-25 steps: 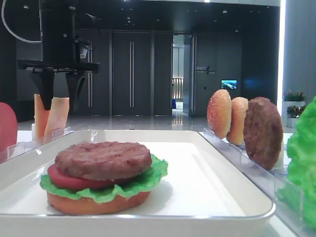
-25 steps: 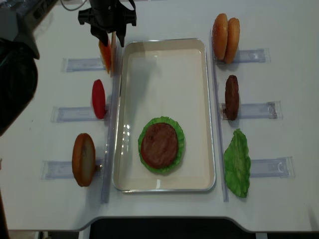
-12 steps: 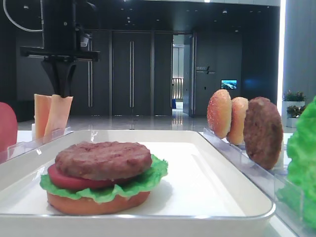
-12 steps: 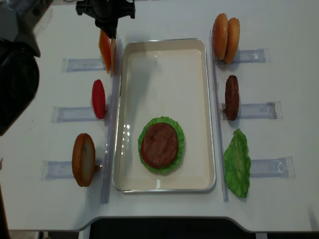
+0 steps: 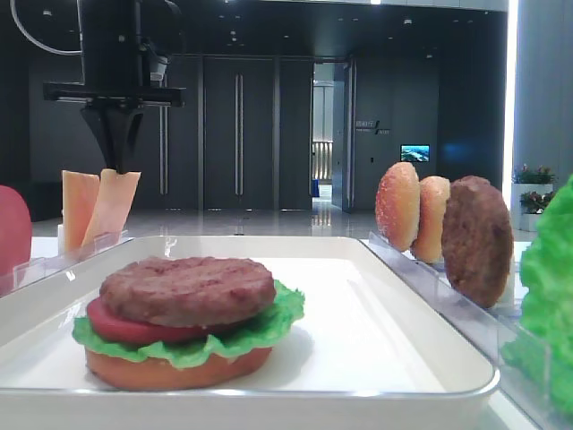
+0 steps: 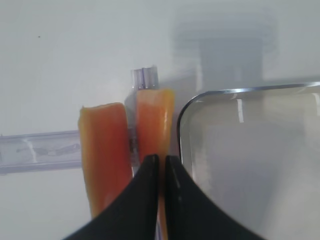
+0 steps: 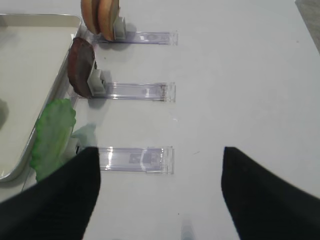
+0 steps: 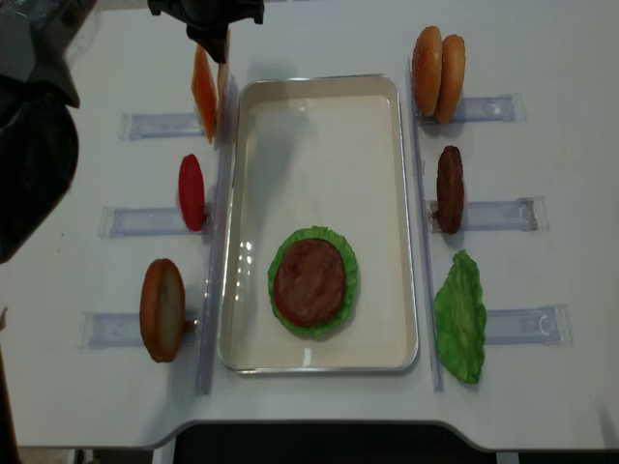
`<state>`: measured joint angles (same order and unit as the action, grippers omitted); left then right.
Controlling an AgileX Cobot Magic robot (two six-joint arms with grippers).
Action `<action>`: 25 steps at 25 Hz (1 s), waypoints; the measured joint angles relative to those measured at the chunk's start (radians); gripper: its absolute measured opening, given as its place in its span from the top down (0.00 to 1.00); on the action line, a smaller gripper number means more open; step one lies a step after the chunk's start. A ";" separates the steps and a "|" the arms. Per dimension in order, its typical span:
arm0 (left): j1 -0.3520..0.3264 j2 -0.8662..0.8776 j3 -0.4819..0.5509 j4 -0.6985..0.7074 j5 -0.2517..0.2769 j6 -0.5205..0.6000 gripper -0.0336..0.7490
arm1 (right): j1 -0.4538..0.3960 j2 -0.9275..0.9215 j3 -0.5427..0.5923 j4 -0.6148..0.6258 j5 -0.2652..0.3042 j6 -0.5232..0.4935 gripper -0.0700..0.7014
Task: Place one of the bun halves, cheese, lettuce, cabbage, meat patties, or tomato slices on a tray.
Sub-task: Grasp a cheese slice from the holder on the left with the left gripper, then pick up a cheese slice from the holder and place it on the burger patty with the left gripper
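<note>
- Orange cheese slices stand on edge in a clear rack (image 8: 160, 125) at the far left of the white worktop (image 8: 542, 58); the left pincer (image 6: 161, 165) is closed on the top edge of the cheese slice (image 6: 154, 125) nearer the tray (image 8: 319, 106), while the second slice (image 6: 102, 150) stands just beside it.
- The left wrist view shows the black fingertips (image 6: 148, 172) pinched together on that slice, with the tray's rounded corner right next to it.
- From the overhead view, the stack on the tray shows just a meat patty (image 8: 309, 280) ringed by lettuce (image 8: 346, 253).
- The low side view reveals the hidden layers: a tomato slice (image 5: 116, 327) under the patty and a bottom bun (image 5: 170, 369) beneath the lettuce.
- Overhead, a tomato slice (image 8: 191, 191) and a bun half (image 8: 162, 309) stand in racks left of the tray; two bun halves (image 8: 437, 63), a second patty (image 8: 450, 188) and a lettuce leaf (image 8: 460, 317) sit to the right.
- The right wrist view shows the right pincer (image 7: 160, 195) with its dark fingers spread wide apart above bare worktop, holding nothing.
</note>
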<state>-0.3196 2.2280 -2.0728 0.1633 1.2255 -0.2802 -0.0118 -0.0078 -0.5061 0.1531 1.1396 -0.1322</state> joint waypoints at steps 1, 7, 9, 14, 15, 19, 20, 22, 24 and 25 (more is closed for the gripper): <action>0.000 0.000 0.000 0.000 0.000 0.001 0.94 | 0.000 0.000 0.000 0.000 0.000 0.000 0.28; 0.000 0.000 0.000 -0.017 0.000 0.003 0.94 | 0.000 0.000 0.000 0.000 0.000 0.000 0.28; 0.000 0.000 0.000 -0.019 0.000 0.004 0.94 | 0.000 0.000 0.000 0.000 0.000 0.000 0.28; 0.000 0.000 0.000 -0.031 0.000 0.007 0.94 | 0.000 0.000 0.000 0.000 0.000 0.000 0.28; 0.000 0.000 0.000 -0.036 0.000 0.010 0.94 | 0.000 0.000 0.000 0.000 0.000 0.000 0.28; 0.000 -0.001 0.000 -0.056 0.000 0.021 0.94 | 0.000 0.000 0.000 0.000 0.000 0.000 0.28; 0.000 -0.002 0.000 -0.058 0.000 0.022 0.94 | 0.000 0.000 0.000 0.000 0.000 0.000 0.28; 0.000 -0.012 0.000 -0.065 0.002 0.025 0.94 | 0.000 0.000 0.000 0.000 0.000 0.000 0.28; 0.008 -0.028 0.002 -0.083 0.003 0.028 0.94 | 0.000 0.000 0.000 0.000 0.000 0.000 0.28; 0.013 -0.038 0.007 -0.099 0.004 0.029 0.94 | 0.000 0.000 0.000 0.000 0.000 0.000 0.28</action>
<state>-0.3065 2.1896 -2.0656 0.0641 1.2298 -0.2513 -0.0118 -0.0078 -0.5061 0.1531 1.1396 -0.1322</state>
